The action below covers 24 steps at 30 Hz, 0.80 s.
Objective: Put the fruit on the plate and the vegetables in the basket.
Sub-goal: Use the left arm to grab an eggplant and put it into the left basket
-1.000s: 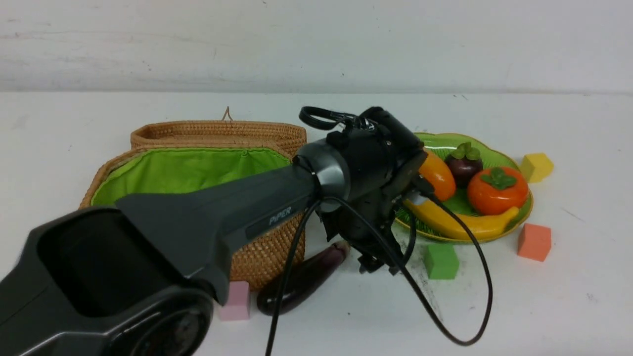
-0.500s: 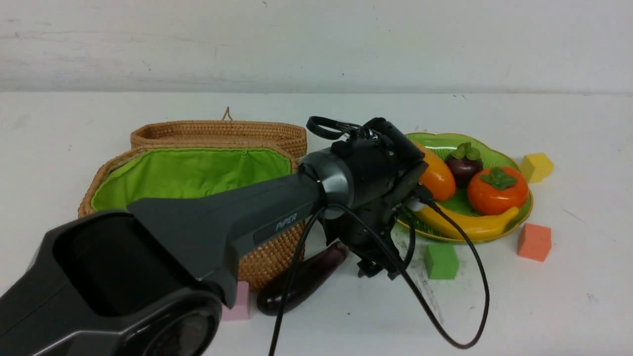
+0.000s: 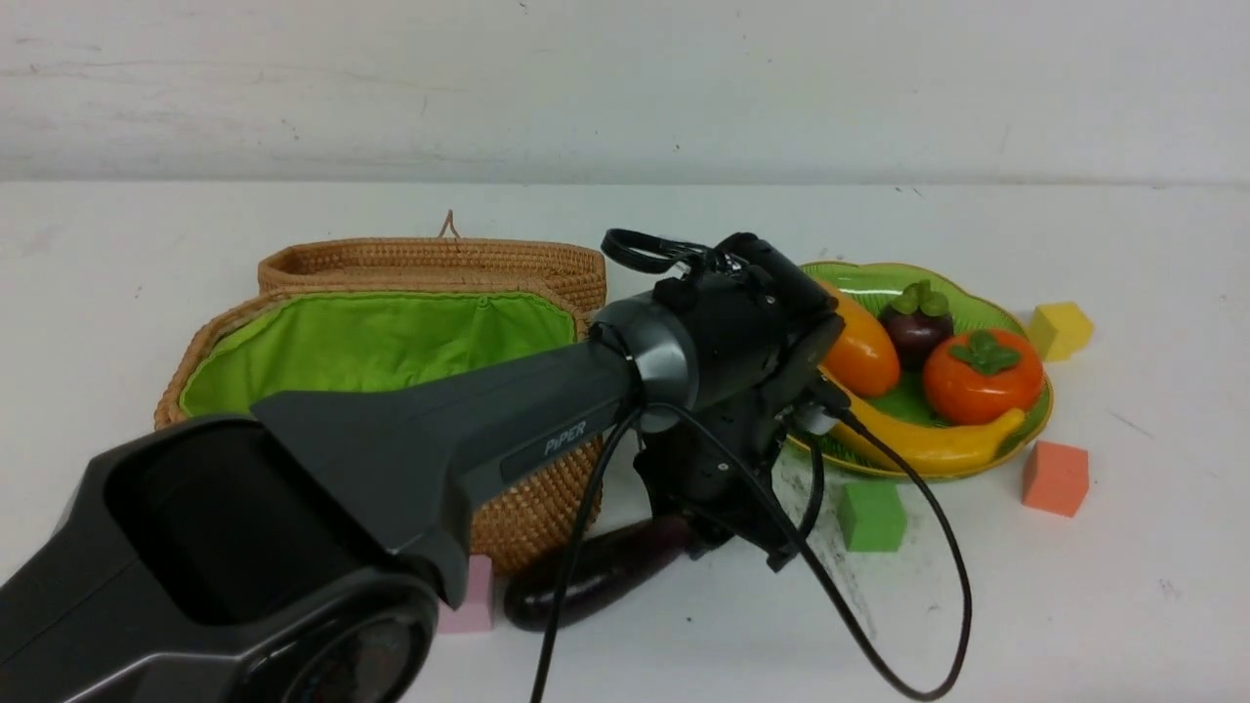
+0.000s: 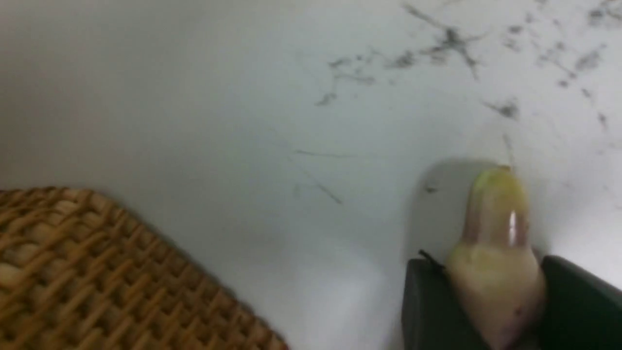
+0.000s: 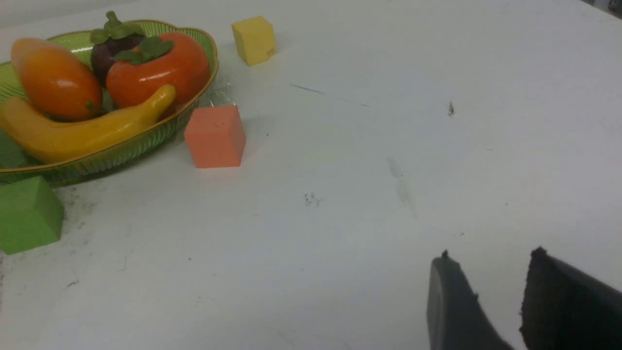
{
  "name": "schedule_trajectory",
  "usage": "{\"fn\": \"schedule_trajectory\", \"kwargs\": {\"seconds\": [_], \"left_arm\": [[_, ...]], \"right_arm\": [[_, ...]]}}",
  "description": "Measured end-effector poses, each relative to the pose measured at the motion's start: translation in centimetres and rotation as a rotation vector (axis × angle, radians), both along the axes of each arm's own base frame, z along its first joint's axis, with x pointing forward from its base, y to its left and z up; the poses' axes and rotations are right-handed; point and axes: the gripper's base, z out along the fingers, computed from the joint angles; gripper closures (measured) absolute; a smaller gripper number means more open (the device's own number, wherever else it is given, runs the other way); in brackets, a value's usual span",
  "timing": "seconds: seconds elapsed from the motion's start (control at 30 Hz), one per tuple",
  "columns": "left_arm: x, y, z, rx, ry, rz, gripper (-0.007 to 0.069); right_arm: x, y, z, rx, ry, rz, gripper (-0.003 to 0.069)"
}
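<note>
My left gripper [image 4: 491, 296] pinches the stem end of the long dark purple eggplant [image 3: 596, 576], whose body lies on the table toward me, just beside the tan woven wicker basket [image 3: 391, 322] with its green lining. Beyond it on my right side, the scalloped green plate [image 3: 977, 308] holds banana [image 3: 928, 439], mango [image 3: 859, 351], persimmon [image 3: 981, 376] and mangosteen [image 3: 916, 327]. My right gripper [image 5: 505, 301], fingers slightly parted, holds nothing.
</note>
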Motion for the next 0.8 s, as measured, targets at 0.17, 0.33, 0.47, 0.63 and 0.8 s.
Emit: {"fn": "schedule_trajectory", "kwargs": {"seconds": [0.17,0.33,0.47,0.63,0.8], "left_arm": [[-0.4,-0.4,0.0,-0.040,0.038,-0.003,0.0365],[-2.0,-1.8,0.4,-0.088,0.107,-0.103,0.0365],[-3.7,-2.8,2.6,-0.146,0.128,-0.199,0.0365],[-5.0,-1.9,9.6,-0.266,0.050,-0.294,0.0365],[-5.9,2.0,17.7,-0.335,-0.109,-0.363,0.0365]], "right_arm": [[0.0,0.0,0.0,0.000,0.000,0.000,0.0421],[0.0,0.0,0.0,0.000,0.000,0.000,0.0421],[0.0,0.0,0.0,0.000,0.000,0.000,0.0421],[0.0,0.0,0.0,0.000,0.000,0.000,0.0421],[0.0,0.0,0.0,0.000,0.000,0.000,0.0421]]}}
